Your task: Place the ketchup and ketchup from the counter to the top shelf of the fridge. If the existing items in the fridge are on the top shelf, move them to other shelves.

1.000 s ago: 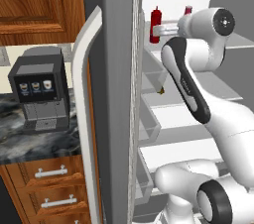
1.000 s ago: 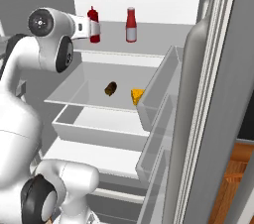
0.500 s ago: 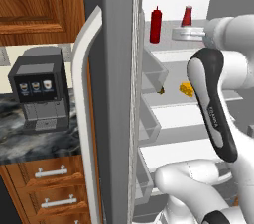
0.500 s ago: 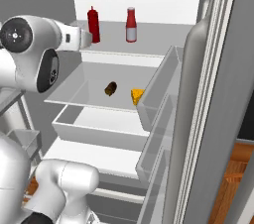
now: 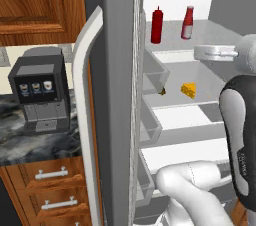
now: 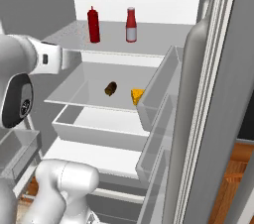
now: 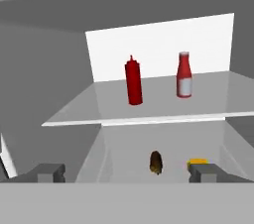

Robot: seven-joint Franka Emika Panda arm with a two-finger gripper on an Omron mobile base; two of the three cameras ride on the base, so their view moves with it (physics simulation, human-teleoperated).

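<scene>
In the left base view the fridge (image 5: 115,95) stands open, its long curved white door handle (image 5: 85,105) toward the camera, and both ketchups stand upright on the top shelf (image 5: 172,35): the taller bottle (image 5: 157,25), dark red all over with a pointed nozzle, left of the shorter bottle (image 5: 187,22) with its white label and pale cap, the two well apart. One shelf lower lies the yellow cheese wedge (image 5: 188,90), with the dark brown lump (image 5: 162,91) at the edge of the door bins. A coffee machine (image 5: 40,95) sits on the marbled counter (image 5: 35,142). In the right base view the same pair stands on the thin grey top shelf, taller bottle left, and the lump lies just beside the cheese on the shelf below (image 6: 94,94). In the hand view the gripper (image 7: 127,172) is spread wide and empty, outside the fridge, its fingertips (image 7: 48,172) framing the lower shelf, both bottles upright above.
</scene>
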